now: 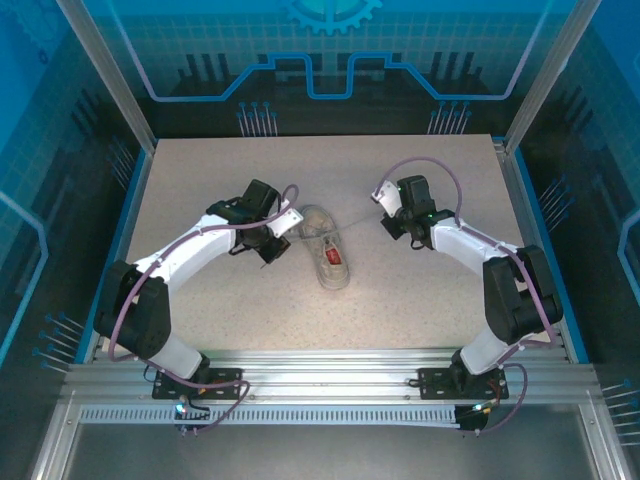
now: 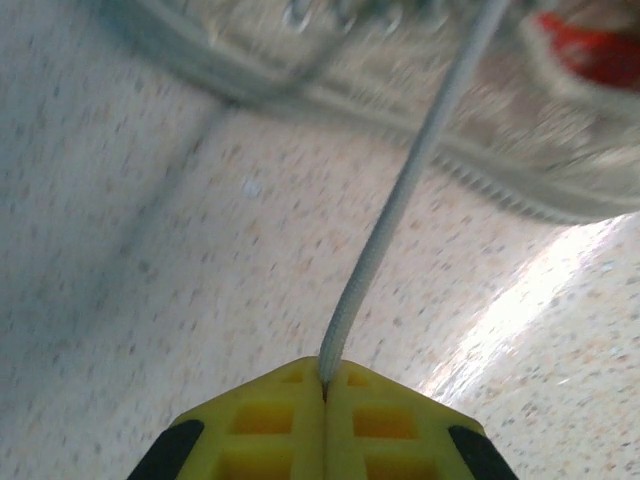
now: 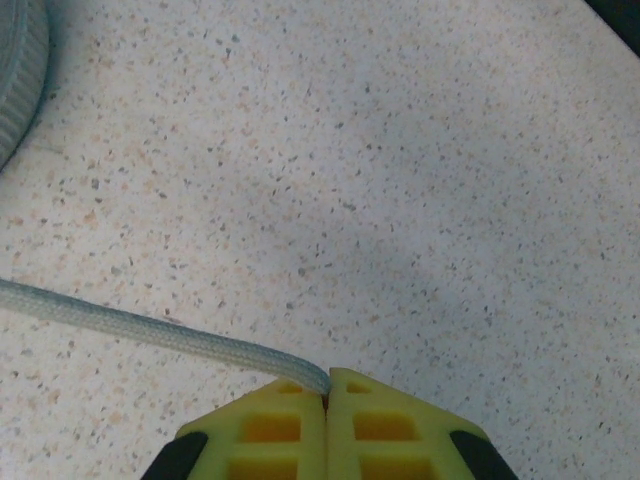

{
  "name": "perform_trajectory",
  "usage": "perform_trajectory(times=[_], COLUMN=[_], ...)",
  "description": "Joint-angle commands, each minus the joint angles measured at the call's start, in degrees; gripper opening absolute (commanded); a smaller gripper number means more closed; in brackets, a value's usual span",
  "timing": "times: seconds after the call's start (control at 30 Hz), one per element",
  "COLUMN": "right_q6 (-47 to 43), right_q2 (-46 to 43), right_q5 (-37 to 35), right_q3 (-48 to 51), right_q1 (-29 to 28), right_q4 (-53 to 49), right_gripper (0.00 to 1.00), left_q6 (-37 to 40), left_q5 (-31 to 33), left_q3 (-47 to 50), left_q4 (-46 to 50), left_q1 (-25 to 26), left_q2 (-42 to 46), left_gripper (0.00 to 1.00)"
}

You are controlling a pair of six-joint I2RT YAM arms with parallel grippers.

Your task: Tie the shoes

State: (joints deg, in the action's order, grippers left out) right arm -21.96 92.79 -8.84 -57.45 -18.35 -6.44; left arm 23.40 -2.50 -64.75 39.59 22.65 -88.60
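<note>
A small whitish-grey sneaker point(image 1: 326, 250) with a red patch inside lies mid-table, toe toward the far side. In the left wrist view its side point(image 2: 520, 130) fills the top, blurred. My left gripper point(image 1: 272, 250) is just left of the shoe, shut on a white lace point(image 2: 400, 200) that runs taut up to the shoe; it is pinched short of its tip between the yellow pads point(image 2: 326, 385). My right gripper point(image 1: 388, 222) is to the shoe's right, shut on the other lace point(image 3: 150, 330), which trails off left across the table, and its pads point(image 3: 327, 392) hold the lace end.
The speckled table point(image 1: 420, 300) has raised blue edges and a metal rail along the near side. Both arm bases stand at the near edge. Open tabletop lies in front of and behind the shoe.
</note>
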Motion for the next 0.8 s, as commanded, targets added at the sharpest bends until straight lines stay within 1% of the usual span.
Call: perform_trajectory(times=[0.0,0.27,0.4,0.63,0.77], right_q6=[1.03,2.22,2.85,2.97,5.16], right_q2=[-1.92,-1.17,-0.9,-0.51,0.56], right_q5=[-1.0,-2.59,-2.74,-3.79,-4.92], right_q3=[-1.33,-1.05,-0.82,-1.3,-3.17], right_q1=[-0.25,-0.17,-0.11,0.04,1.19], right_q4=[-3.42,-7.45,-8.27,-10.03,-12.37], right_gripper=[0.0,0.0,0.0,0.0,0.0], left_q6=[-4.79,-10.54,-11.93,-13.44,-13.6], left_q5=[9.01,13.58,15.04,15.02,14.68], left_q3=[1.15,4.43,5.39,6.82,7.31], left_q4=[6.74,9.93,11.2,11.18,11.13], left_q1=[-0.81,-2.78,-3.27,-4.89,-5.38], left_q2=[1.7,2.99,2.75,2.74,2.73], left_gripper=[0.0,0.0,0.0,0.0,0.0])
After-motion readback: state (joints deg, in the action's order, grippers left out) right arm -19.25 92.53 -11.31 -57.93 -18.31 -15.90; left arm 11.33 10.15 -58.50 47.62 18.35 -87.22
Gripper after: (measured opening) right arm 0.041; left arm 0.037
